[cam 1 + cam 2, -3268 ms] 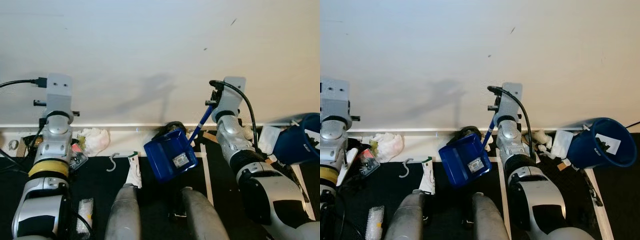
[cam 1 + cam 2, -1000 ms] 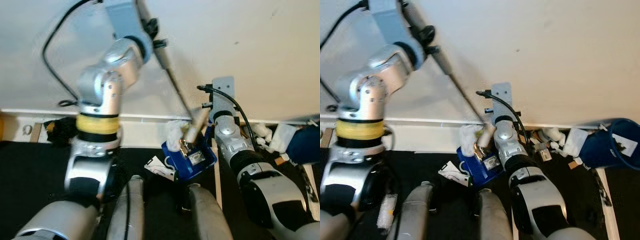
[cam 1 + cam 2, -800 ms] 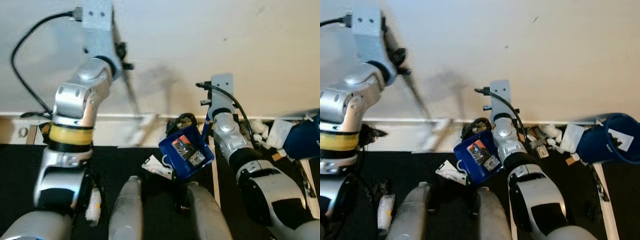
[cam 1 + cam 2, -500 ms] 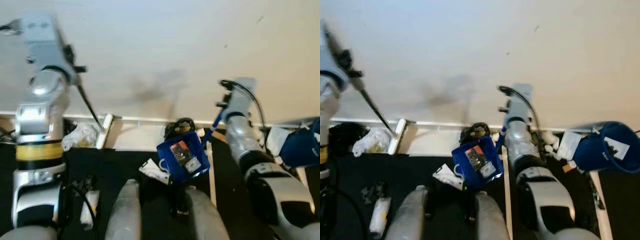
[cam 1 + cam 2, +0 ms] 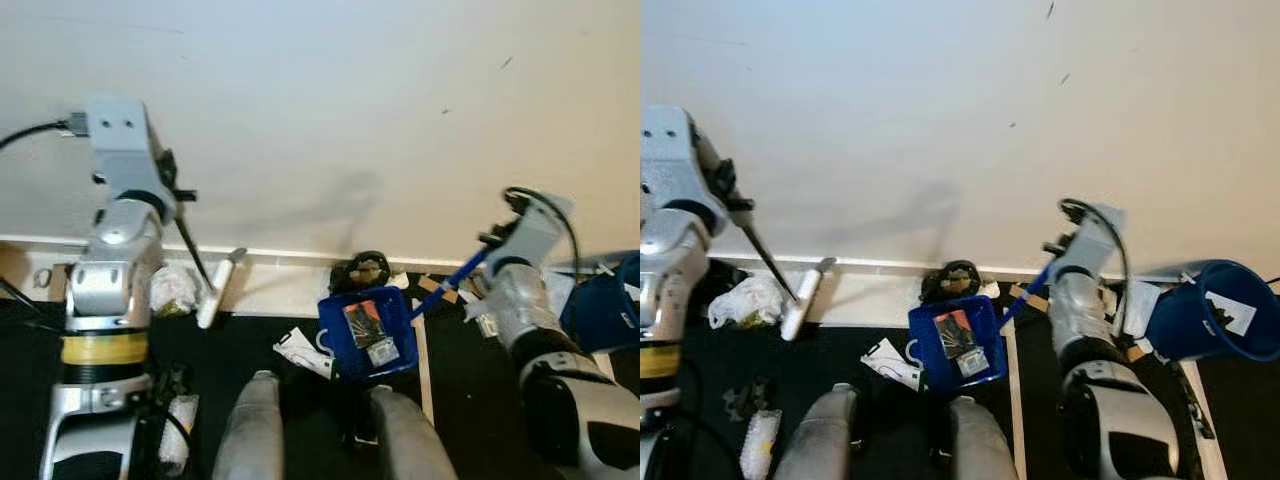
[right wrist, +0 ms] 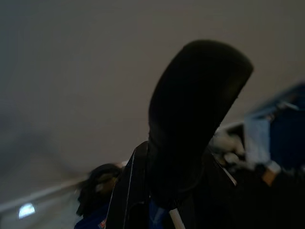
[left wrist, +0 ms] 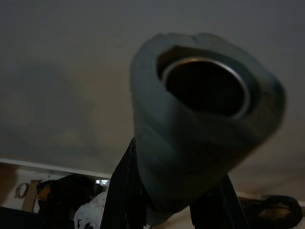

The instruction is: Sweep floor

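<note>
right gripper (image 6: pixel 164 179) clamping dustpan (image 5: pixel 368 335) handle, left gripper (image 7: pixel 162 200) gripping broom (image 5: pixel 212 292)

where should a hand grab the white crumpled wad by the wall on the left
Take the white crumpled wad across its bunched upper folds, coming down from above. It sits low against the baseboard, with the broom head close on one side, so a side approach looks cramped.

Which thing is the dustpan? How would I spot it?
Find the white baseboard where wall meets dark floor. Just below its middle, between the robot's arms, sits the dustpan on a blue stick held by the right gripper. It is a square blue tray holding scraps; the blue bin is round.
</note>
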{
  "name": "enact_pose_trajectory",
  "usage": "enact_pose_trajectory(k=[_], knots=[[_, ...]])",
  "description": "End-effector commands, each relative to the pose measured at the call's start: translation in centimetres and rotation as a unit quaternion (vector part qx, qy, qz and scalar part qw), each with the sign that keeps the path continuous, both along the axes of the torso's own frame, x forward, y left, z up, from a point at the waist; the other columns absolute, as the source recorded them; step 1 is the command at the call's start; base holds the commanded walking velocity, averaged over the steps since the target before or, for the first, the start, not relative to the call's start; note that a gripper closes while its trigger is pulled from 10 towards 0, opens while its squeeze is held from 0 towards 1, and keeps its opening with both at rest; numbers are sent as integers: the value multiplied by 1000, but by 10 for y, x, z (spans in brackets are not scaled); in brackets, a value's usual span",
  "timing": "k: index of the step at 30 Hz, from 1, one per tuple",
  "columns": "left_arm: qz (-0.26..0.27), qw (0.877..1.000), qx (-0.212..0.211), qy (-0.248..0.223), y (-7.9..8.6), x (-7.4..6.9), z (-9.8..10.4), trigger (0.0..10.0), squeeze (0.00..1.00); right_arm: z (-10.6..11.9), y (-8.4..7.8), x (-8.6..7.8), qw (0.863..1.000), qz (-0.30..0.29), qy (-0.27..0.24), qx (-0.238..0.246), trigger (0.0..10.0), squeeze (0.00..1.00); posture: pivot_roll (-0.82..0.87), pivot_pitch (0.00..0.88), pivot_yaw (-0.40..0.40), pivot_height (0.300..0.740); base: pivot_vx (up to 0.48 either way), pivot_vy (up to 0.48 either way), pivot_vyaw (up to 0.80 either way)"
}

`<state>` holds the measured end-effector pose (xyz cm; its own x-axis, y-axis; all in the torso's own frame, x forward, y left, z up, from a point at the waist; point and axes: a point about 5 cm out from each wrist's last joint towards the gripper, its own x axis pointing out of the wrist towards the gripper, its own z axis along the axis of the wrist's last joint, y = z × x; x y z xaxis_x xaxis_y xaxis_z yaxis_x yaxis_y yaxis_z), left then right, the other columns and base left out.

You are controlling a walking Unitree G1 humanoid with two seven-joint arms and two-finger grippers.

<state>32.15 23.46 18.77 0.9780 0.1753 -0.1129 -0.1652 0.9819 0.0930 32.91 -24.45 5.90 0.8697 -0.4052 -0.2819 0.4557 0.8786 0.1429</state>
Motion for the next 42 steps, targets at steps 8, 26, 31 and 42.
enact_pose_trajectory(k=[8,26,31,42], knots=[[-26,998,31,46,-12,-8,-39,10000,0,27,-44,-1,998,-41,-32,-18,10000,0,121,78,-82,740,0,0,0],[15,995,35,93,-22,-22,-65,10000,0,11,22,13,986,147,5,-78,10000,0,138,128,-127,740,0,0,0],[13,996,26,82,-31,-19,-61,10000,0,9,25,13,985,150,18,-85,10000,0,141,136,-136,740,0,0,0],[2,998,35,61,-26,-11,-53,10000,0,28,-18,15,993,91,10,-74,10000,0,134,125,-126,740,0,0,0]])
